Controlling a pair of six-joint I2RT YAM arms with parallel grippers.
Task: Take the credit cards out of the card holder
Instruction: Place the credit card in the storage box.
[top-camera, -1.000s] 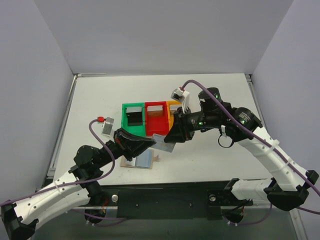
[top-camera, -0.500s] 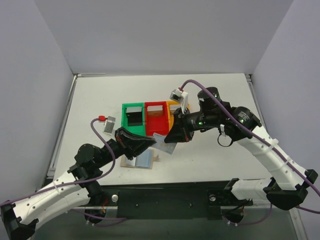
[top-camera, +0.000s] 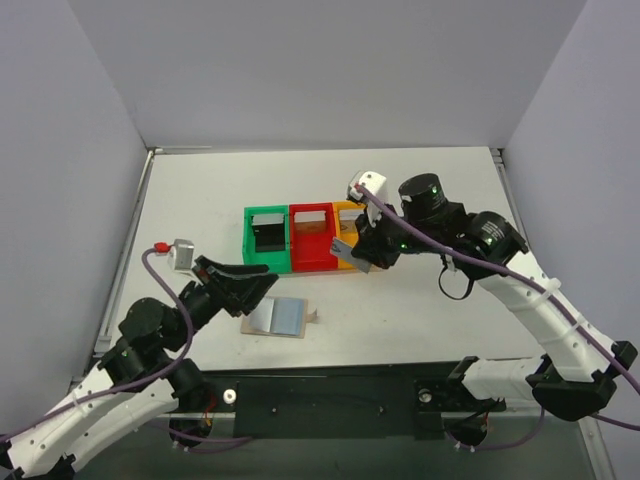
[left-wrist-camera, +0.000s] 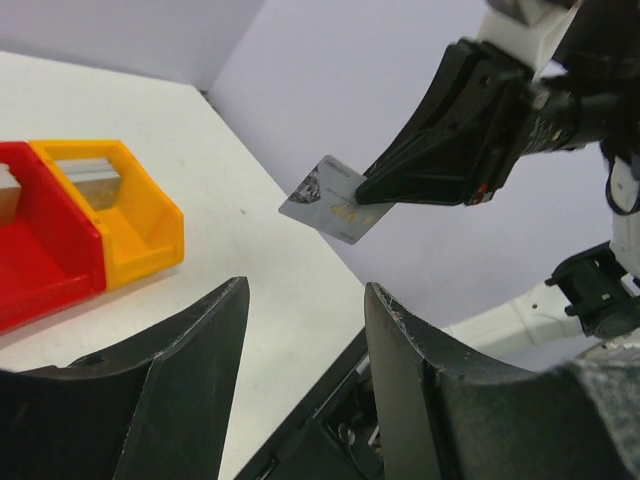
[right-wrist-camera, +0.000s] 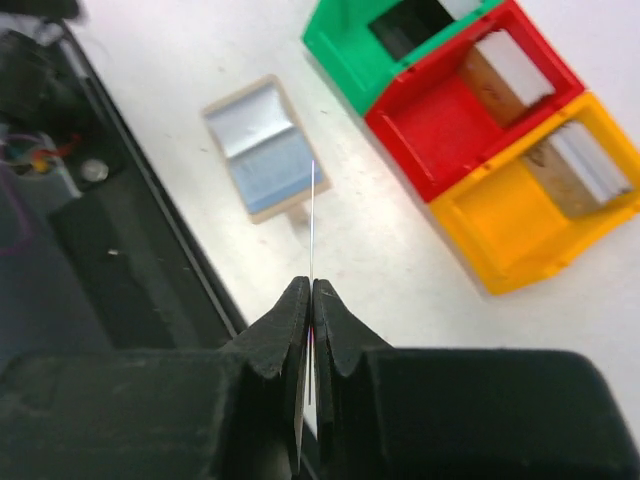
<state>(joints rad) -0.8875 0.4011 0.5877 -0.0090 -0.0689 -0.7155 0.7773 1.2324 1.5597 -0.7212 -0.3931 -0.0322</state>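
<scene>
Surface: You are working on a white table (top-camera: 200, 200) closed in by grey walls.
Card holder (top-camera: 275, 316): It lies open and flat near the front edge, blue panels up, just in front of the green bin (top-camera: 252, 240). That leaves its pockets within reach.
Right gripper (right-wrist-camera: 311, 295): The fingers are pressed together on one edge of a grey card (left-wrist-camera: 335, 200), held in the air near the orange bin (right-wrist-camera: 500, 235), probably for dropping there.
Left gripper (left-wrist-camera: 300, 320): It is spread wide and holds nothing, just left of the holder and clear of your right arm.
</scene>
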